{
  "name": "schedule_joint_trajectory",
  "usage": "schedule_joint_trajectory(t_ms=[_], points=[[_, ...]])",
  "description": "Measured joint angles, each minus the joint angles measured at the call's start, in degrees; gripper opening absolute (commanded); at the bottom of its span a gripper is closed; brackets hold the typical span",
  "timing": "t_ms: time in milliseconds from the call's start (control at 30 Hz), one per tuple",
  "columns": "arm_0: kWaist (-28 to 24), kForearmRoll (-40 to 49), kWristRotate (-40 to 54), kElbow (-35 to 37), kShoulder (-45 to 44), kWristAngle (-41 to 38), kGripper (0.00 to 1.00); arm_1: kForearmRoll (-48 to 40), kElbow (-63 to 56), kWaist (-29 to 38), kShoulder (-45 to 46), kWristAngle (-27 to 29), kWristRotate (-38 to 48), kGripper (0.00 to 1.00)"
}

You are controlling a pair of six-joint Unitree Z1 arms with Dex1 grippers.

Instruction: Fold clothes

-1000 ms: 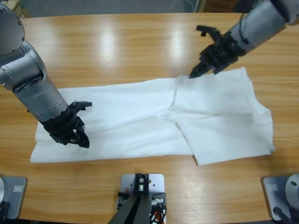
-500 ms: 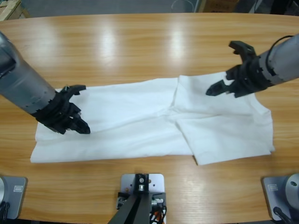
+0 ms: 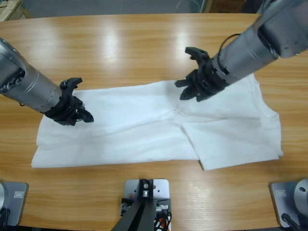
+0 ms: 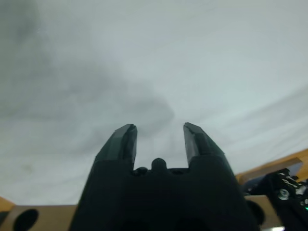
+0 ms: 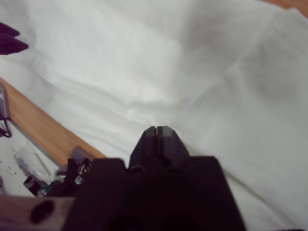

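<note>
A white garment lies spread flat across the wooden table, with one flap folded over on its right part. My left gripper hovers open just over the garment's left end, and the left wrist view shows only white cloth between and beyond its jaws. My right gripper is shut above the garment's upper middle edge. It points down at a crease in the cloth and nothing shows between its jaws.
Bare wood runs behind the garment and along the front edge. In the right wrist view the table's front edge and the left gripper's dark jaw tip show at the left.
The right gripper has swung left from the garment's right part to its upper middle. The left gripper has shifted slightly up and back on the left end.
</note>
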State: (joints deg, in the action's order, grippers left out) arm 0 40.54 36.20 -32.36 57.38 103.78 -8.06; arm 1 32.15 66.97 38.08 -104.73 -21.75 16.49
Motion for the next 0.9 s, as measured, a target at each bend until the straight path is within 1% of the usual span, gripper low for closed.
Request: schedule_joint_trajectory(t_ms=[33,67,100,133,167,200,233,267,300,333,367,400,633,900], points=[[0.21,-0.21,1.82,-0.07,0.46,0.13,0.974,0.0,0.18,0.03,-0.52,-0.3,-0.04,0.0],[0.4,-0.26,3.39,-0.25,0.82,0.19,0.887,-0.01,0.22,0.04,-0.96,-0.46,-0.07,0.0],[0.58,-0.23,4.98,-0.42,1.19,0.3,0.7,-0.12,0.22,0.05,-1.36,-0.53,-0.11,0.0],[0.78,-0.06,6.75,-0.51,1.65,0.48,0.461,-0.42,0.23,0.06,-1.75,-0.55,-0.11,0.0],[0.99,0.16,8.45,-0.59,2.21,0.67,0.249,-0.7,0.24,0.07,-2.14,-0.55,-0.11,0.0],[1.21,0.3,9.77,-0.7,2.83,0.82,0.204,-0.9,0.26,0.08,-2.54,-0.56,-0.11,0.0],[1.38,0.31,10.54,-0.69,2.98,0.91,0.267,-0.99,0.26,0.09,-2.87,-0.63,-0.11,0.0],[1.56,0.31,10.99,-0.7,2.98,0.94,0.531,-1.07,0.26,0.1,-3.16,-0.76,-0.11,0.0],[1.72,0.29,11.19,-0.7,2.98,0.98,0.769,-1.08,0.26,0.13,-3.42,-0.91,-0.11,0.0],[1.92,0.24,11.25,-0.7,2.98,1.05,0.887,-1.08,0.26,0.18,-3.68,-1.05,-0.11,0.0],[2.09,0.22,11.27,-0.69,2.98,1.17,0.949,-1.08,0.26,0.28,-3.92,-1.19,-0.11,0.0],[2.18,0.22,11.33,-0.69,3.0,1.34,0.988,-1.08,0.26,0.49,-4.12,-1.32,-0.11,0.0],[3.11,0.06,11.35,-0.63,3.23,1.85,0.991,-1.16,0.25,3.25,-4.29,-1.77,-0.11,0.0],[3.85,-0.02,11.32,-0.62,3.23,1.86,0.991,-4.13,0.24,3.58,-5.88,-1.74,-0.12,0.0]])
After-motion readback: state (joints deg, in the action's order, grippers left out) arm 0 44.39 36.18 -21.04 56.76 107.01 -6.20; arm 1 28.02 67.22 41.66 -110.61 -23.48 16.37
